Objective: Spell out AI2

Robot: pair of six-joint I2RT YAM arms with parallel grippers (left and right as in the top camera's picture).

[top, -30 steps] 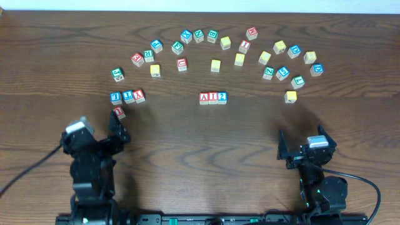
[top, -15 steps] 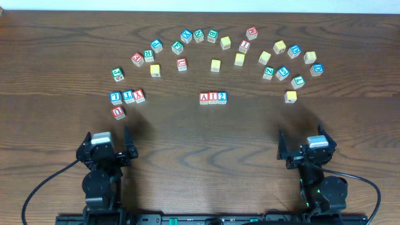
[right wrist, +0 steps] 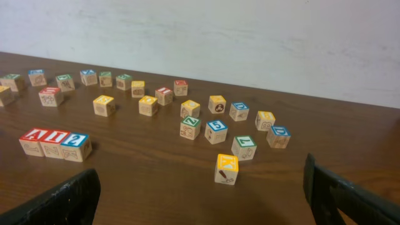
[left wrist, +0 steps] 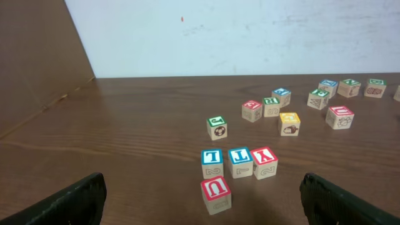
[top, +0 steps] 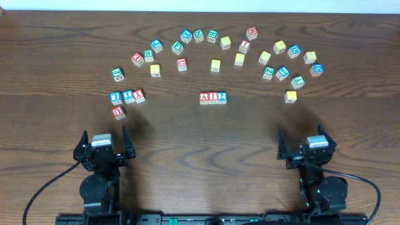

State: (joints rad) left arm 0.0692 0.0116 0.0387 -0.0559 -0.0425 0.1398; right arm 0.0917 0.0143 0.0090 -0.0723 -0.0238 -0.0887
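Wooden cubes spell the word in the middle of the dark brown wooden table (top: 187, 162). The red-topped wooden A cube (top: 204, 97), the red-topped wooden I cube (top: 213, 97) and the blue-topped wooden 2 cube (top: 222, 97) sit side by side, touching. The little row runs from left to right across the table and reads AI2, so I think the job is done. The left gripper (top: 105, 141) and the right gripper (top: 304, 141) both sit near the front edge, well apart from the row. The jaws of each one stand wide open, and neither holds anything. The row lies ahead of both grippers and between them. It looks a bit nearer to the right gripper. It shows at the left side of the right wrist view, but not in the left wrist view. If a cube needed a small push, I think the right arm should reach forward and to its left. The other wooden cubes (top: 185, 36) lie in a curve at the far side, away from the row.
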